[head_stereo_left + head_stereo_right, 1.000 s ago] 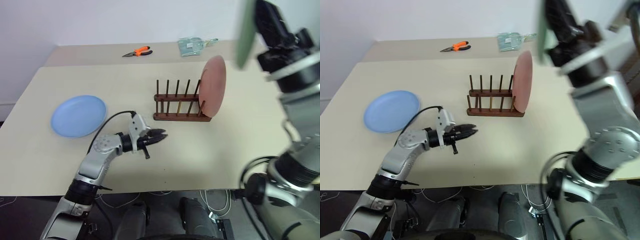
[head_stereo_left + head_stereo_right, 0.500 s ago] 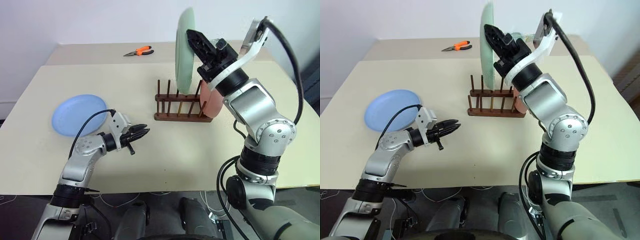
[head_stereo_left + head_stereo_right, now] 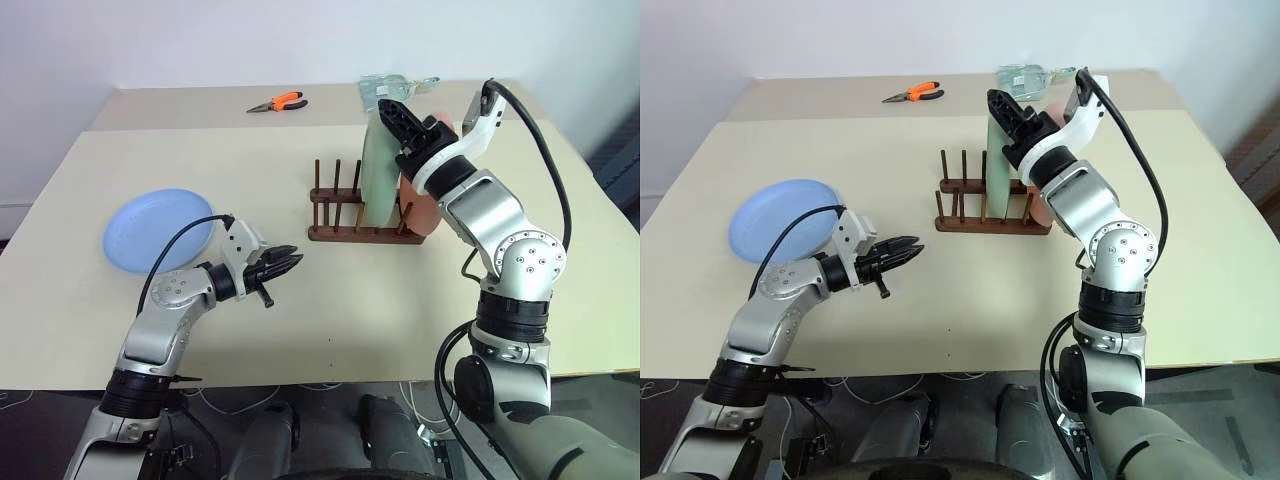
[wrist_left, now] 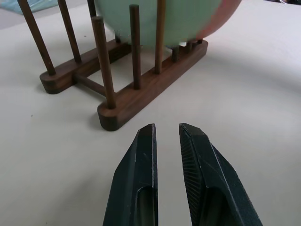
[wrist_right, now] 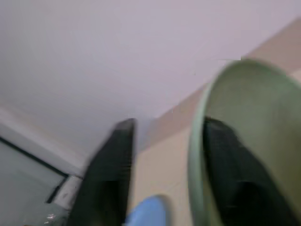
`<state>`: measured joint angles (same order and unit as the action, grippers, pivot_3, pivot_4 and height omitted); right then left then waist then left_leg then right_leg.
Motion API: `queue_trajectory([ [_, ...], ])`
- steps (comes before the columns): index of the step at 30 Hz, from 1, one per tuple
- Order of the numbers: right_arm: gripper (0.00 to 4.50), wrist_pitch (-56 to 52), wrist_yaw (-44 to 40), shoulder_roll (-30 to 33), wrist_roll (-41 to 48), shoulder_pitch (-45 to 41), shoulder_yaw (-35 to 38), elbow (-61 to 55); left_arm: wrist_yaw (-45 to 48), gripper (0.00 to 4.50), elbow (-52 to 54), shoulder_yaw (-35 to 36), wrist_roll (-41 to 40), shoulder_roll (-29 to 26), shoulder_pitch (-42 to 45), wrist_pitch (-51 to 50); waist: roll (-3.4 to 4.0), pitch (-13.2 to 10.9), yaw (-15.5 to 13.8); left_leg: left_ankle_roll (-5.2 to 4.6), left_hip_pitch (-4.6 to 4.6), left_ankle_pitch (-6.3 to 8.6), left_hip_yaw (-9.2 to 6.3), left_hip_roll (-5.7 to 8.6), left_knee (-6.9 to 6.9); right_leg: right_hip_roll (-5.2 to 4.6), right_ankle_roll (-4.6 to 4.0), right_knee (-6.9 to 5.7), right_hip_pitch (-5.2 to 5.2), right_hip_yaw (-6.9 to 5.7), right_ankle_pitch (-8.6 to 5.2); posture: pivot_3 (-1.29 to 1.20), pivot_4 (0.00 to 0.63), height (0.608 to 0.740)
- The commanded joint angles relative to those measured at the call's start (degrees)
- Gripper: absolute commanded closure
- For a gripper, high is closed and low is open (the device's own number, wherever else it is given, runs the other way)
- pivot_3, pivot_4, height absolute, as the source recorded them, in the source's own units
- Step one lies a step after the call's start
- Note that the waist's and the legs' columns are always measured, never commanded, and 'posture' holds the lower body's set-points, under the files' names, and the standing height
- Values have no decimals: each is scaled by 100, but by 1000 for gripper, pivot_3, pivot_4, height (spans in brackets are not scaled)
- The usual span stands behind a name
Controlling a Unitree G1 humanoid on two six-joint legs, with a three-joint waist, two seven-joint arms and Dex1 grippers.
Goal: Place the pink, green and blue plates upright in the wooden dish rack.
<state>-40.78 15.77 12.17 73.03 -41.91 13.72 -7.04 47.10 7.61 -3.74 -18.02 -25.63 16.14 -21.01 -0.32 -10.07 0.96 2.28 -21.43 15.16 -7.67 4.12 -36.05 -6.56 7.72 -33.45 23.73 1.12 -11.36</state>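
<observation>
The wooden dish rack (image 3: pixel 340 234) stands mid-table. The pink plate (image 3: pixel 427 212) is upright in its right end. The green plate (image 3: pixel 380 186) stands upright in the slot beside it. My right gripper (image 3: pixel 394 114) is at the green plate's top rim, open, with the rim (image 5: pixel 197 141) between its spread fingers and close to one of them. The blue plate (image 3: pixel 158 230) lies flat at the table's left. My left gripper (image 3: pixel 292 261) hovers low between the blue plate and the rack, pointing at the rack (image 4: pixel 117 108), shut with only a narrow slit and nothing held.
Orange-handled pliers (image 3: pixel 277 102) and a clear plastic packet (image 3: pixel 392 88) lie on the far table behind the rack. Several free pegs (image 3: pixel 336 190) stand at the rack's left end. The table's front edge runs just below my left arm.
My right arm has come down and forward with the green plate, which now stands in the rack, and its fingers have spread. The left gripper has moved a short way left.
</observation>
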Motion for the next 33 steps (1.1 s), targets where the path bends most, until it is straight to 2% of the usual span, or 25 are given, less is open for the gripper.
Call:
queue_trajectory([
  [1,1550,238,-557,431,-834,-451,-207,-383,-153,2920,243,205,-269,16,76,-341,2,-2,3,0,-1,0,1,0,0,0,0,0,1,0,0,0,150,740],
  [4,1550,411,-1311,1082,-1816,-649,-640,-712,-721,1366,97,752,-420,171,208,-363,1,-2,4,0,-1,0,1,-1,1,1,2,0,3,-2,-1,0,150,740],
  [6,1030,611,-1847,1436,-2315,-747,-842,-873,-1449,344,-230,1203,-236,277,413,-194,-7,-4,-3,0,-2,0,0,-1,0,1,3,1,3,-3,-1,0,150,740],
  [7,679,714,-2108,1603,-2566,-799,-959,-961,-1959,0,-471,1493,-100,322,555,-82,-7,-3,-3,0,-2,0,-1,-2,0,2,5,1,2,-4,-3,0,150,740],
  [8,138,806,-2343,1724,-2789,-837,-1076,-1035,-2455,0,-690,1752,36,352,681,15,-8,-3,1,0,1,0,-1,-3,-1,3,23,1,0,-4,-13,0,150,740],
  [9,16,895,-2621,1885,-3091,-860,-1296,-1147,-3085,0,-911,2042,218,365,812,8,-13,0,14,0,2,0,0,-3,-2,2,25,1,1,-4,-14,0,150,740],
  [11,16,1103,-3176,2126,-3704,-805,-1842,-1340,-4357,0,-1239,2620,631,306,965,-193,-13,0,27,1,4,0,2,-5,1,3,27,1,1,-3,-14,0,150,740],
  [13,16,1244,-3562,2174,-4065,-686,-2197,-1431,-5234,0,-1346,3116,795,282,1012,-476,-16,2,49,2,6,0,3,-5,2,3,28,2,3,-1,-13,0,150,740],
  [17,16,1398,-4004,1950,-4474,-420,-2597,-1470,-5766,0,-1063,3724,626,263,831,-1059,-43,5,-19,9,-3,-3,-2,-2,0,2,21,1,5,-2,-9,0,150,740],
  [19,16,1514,-4191,1860,-4721,-307,-2774,-1483,-5888,0,-853,4066,319,387,742,-1462,-56,4,-49,12,-4,-4,-5,4,-3,-4,9,2,2,-3,-1,0,150,740],
  [22,16,1590,-4379,1695,-4936,-183,-2902,-1518,-5868,0,-624,4635,-552,739,674,-2375,-66,3,-74,16,-5,-6,-14,7,-10,-8,9,4,-6,-9,-1,0,150,740],
  [25,0,1621,-4515,1529,-5093,-73,-2964,-1578,-5871,865,-518,5080,-1224,1033,693,-2873,-73,5,-49,18,-1,-6,-15,6,-8,-9,9,3,-8,-13,-1,0,150,740],
  [32,0,1566,-4669,1258,-5438,130,-3055,-1671,-5822,4447,-485,5225,-1985,1175,762,-3154,-77,5,-31,26,2,-11,-18,5,-2,-6,7,-3,-5,-16,-1,0,150,740],
  [33,0,1514,-4708,1236,-5430,137,-3051,-1669,-5826,4447,-534,5172,-1980,1150,790,-3105,-78,5,-32,26,2,-11,-19,5,-2,-6,7,-2,-5,-16,-1,0,150,740],
])
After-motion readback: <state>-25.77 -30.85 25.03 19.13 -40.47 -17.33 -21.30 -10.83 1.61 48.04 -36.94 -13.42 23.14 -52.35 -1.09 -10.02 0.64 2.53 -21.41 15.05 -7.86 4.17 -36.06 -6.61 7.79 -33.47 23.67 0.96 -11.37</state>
